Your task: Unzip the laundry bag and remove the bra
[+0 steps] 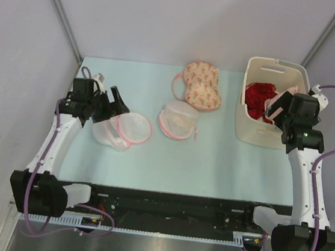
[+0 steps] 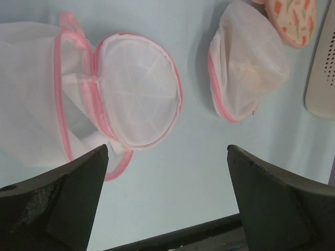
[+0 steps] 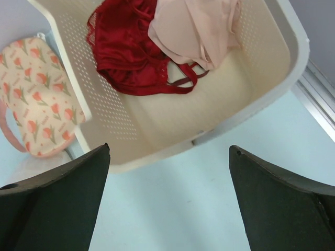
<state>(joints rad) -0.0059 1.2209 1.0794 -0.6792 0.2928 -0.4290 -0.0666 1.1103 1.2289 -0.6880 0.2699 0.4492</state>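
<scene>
The laundry bag (image 1: 124, 130) lies at the left of the table, unzipped, its two pink-trimmed mesh halves folded apart; in the left wrist view (image 2: 138, 97) it looks empty. My left gripper (image 1: 110, 108) is open above the bag's back edge, holding nothing (image 2: 167, 151). The pale peach bra (image 3: 193, 26) lies in the cream basket (image 1: 249, 126) on top of a red lacy bra (image 3: 128, 49). My right gripper (image 1: 280, 107) is open and empty above the basket's near side (image 3: 168, 149).
A twin mesh pouch (image 1: 179, 119) with cream fabric inside sits mid-table, also in the left wrist view (image 2: 246, 68). A pink bra with red motifs (image 1: 202, 86) lies behind it, beside the basket (image 3: 31, 94). Grey walls enclose the table.
</scene>
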